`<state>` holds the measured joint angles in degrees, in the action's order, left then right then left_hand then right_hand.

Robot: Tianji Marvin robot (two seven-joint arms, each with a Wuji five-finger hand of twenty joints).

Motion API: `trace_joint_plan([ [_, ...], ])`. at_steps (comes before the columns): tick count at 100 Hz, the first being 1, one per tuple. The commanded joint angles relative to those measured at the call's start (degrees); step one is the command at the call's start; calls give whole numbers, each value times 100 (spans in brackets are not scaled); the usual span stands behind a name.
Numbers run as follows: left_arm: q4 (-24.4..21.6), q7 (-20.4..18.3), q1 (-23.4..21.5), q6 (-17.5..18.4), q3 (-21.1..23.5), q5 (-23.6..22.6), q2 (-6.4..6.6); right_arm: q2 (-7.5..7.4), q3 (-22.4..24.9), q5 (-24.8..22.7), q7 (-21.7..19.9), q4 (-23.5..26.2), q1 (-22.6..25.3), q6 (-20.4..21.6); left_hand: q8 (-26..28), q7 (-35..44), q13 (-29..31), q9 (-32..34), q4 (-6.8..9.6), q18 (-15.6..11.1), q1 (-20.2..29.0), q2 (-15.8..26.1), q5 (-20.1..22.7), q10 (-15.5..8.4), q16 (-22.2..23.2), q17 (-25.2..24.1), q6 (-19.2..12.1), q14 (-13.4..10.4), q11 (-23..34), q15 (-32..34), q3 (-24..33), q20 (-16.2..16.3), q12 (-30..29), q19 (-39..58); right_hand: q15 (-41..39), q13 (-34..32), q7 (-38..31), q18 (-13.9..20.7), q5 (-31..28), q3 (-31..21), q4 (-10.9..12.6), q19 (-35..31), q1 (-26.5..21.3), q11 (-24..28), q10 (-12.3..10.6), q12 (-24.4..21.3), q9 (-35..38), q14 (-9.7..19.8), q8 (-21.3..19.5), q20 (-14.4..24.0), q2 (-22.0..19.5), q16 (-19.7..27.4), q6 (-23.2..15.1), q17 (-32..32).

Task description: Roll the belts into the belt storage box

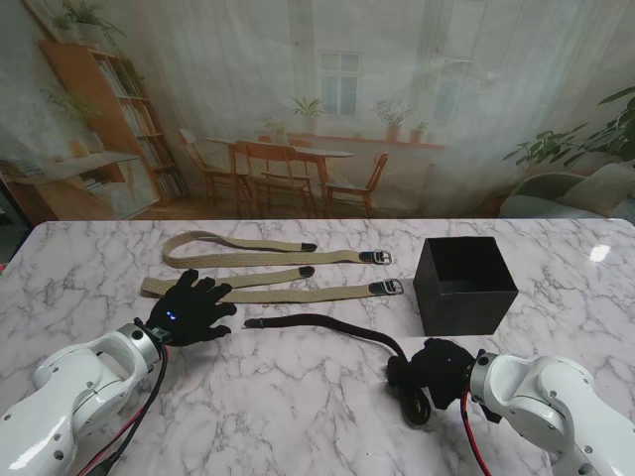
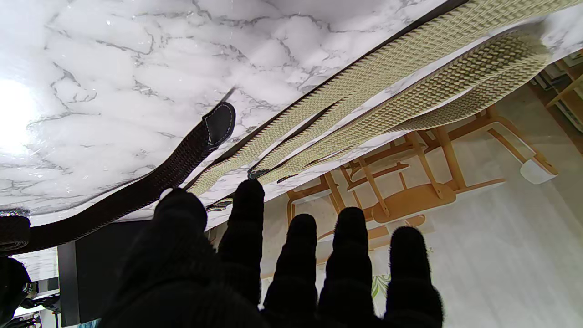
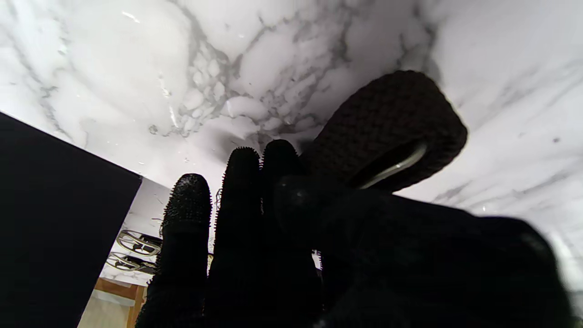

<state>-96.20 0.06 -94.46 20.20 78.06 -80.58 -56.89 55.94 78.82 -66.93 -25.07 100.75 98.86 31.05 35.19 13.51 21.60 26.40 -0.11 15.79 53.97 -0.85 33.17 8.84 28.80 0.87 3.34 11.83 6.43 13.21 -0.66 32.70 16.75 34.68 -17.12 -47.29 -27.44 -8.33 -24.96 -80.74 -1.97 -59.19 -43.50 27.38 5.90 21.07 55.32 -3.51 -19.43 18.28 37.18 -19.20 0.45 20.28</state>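
Start at your left: the left hand (image 1: 189, 309) hovers palm down with its fingers spread and holds nothing, just nearer to you than the tail of the closer tan belt (image 1: 268, 291) and near the tip of the dark belt (image 1: 327, 325). The second tan belt (image 1: 268, 252) lies farther from you, folded on itself. Moving right, the dark belt runs across the marble table (image 1: 298, 416) toward the right hand (image 1: 429, 372), whose fingers are curled around the buckle end, where a first turn of the roll seems started — the wrist view shows a loop of webbing against the thumb. The black box (image 1: 464, 286) stands just beyond that hand, open side up and seemingly empty.

To roll well, keep the coil tight and upright, turn it toward the free tail, and let the left hand press the tail flat so the strap feeds straight — a slack strap would likely make a loose coil that may not fit the box.
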Motion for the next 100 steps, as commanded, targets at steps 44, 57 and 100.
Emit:
trace_joint_plan([
  [44,26,-115,18,2,-39,32,2,-52,-207,-561,83,-114,-43,21,60,48,79,-130,-111,220,129,88,85,64,-14,-107,23,28,-66,-65,-61,-117,47,-184,-267,-422,-1051,241,-60,965,-947,-211,-111,150,-860,481,-142,422,-297,-108,-212,-194,-568,328],
  [57,25,-121,17,2,-41,33,2,-55,-234,-688,167,-160,-56,12,61,49,81,-133,-111,221,128,92,87,73,-13,-108,33,34,-67,-64,-61,-117,47,-187,-361,-554,-1210,301,-114,1076,-1065,-273,-28,124,-1006,642,-32,514,-389,-99,62,-255,-971,473],
  [100,28,-143,23,1,-49,44,2,-65,-443,-806,483,-434,-184,-53,57,47,79,-135,-111,217,124,94,87,68,-13,-103,31,32,-68,-65,-62,-115,47,-187,-782,-883,-1862,54,-679,1472,-1191,-527,1138,411,-1038,1083,98,523,-823,-12,481,-644,-1452,594],
])
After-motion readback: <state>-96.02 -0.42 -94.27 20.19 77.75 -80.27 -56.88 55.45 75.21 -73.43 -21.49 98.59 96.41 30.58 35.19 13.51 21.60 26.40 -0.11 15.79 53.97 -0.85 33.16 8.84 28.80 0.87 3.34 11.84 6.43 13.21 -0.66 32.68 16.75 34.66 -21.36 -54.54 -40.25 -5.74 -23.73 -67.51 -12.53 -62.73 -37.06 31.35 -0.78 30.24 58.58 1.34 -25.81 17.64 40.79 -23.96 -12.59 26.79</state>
